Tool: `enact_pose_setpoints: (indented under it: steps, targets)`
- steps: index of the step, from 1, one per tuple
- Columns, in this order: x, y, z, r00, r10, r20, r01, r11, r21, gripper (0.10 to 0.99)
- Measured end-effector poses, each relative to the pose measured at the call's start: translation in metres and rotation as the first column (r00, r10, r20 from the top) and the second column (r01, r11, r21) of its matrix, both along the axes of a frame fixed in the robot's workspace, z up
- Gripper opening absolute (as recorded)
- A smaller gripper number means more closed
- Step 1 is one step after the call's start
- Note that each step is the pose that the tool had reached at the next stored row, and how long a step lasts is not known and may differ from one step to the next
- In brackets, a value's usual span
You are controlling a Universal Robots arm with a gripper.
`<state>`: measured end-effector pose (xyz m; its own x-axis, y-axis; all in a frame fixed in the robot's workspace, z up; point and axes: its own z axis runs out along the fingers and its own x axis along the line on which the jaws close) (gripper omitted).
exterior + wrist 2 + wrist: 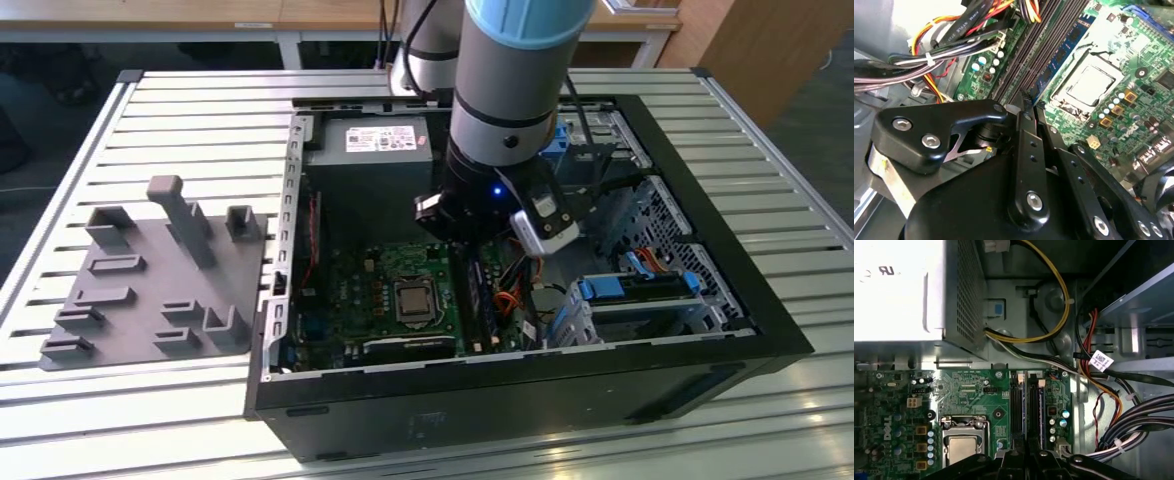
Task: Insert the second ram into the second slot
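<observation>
The second ram (1066, 50), a thin blue board with dark chips, stands on edge along the memory slots (1024, 405) beside the processor socket (1089, 85). My gripper (1027, 102) has its two black fingers drawn together near the ram's end. In the first wrist view the gripper (1026, 447) sits in line with the dark slots. I cannot tell which slot the ram stands in. In the exterior view the gripper (470, 250) is low inside the open computer case (747, 330), over the slots (481, 300).
Bundled cables (954, 45) run close beside the slots. The power supply (374, 140) sits in the case's far left corner. Blue drive brackets (641, 285) sit at the exterior view's right. A grey holder fixture (154, 280) lies outside the case on the slatted table.
</observation>
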<state>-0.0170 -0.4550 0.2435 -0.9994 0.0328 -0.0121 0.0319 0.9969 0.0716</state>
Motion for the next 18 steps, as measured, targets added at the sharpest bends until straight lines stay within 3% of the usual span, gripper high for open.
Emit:
enact_pose_setpoints:
  steps: [5, 8, 14, 18]
  targets:
    - [0.0001, -0.0043, -0.0071, 1.0000, -0.004, -0.0001, 0.004, 1.0000, 0.000, 0.137]
    - [0.0001, -0.0090, -0.0085, 1.0000, -0.010, -0.0005, 0.010, 1.0000, 0.000, 0.137]
    - [-0.0001, -0.0105, -0.0097, 0.9999, -0.012, -0.0004, 0.012, 0.9999, 0.000, 0.137]
    - [-0.0001, -0.0149, -0.0108, 0.9999, -0.012, -0.0004, 0.012, 0.9999, 0.002, 0.137]
